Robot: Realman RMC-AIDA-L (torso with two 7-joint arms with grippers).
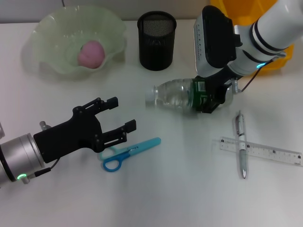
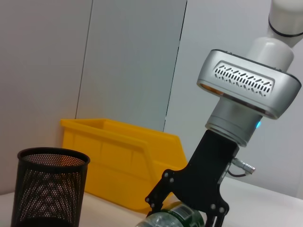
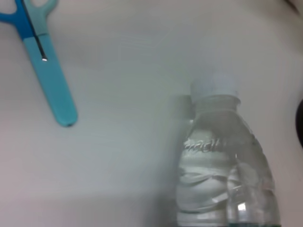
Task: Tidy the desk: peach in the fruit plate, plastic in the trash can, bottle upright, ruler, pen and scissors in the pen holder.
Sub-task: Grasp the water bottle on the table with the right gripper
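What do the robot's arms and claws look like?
The left gripper is black with jointed fingers, on a silver wrist with a small green light. The right gripper is black too, below a silver, slotted wrist block and a white arm with black rings, a blue light and a thin cable.

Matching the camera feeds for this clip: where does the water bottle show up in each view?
Head view: bottle lies on its side mid-desk, right gripper at its labelled end.
Left wrist view: only its green-labelled end shows, under the right gripper.
Right wrist view: cap and clear body.
Shared landmark: scissors, also in the right wrist view.
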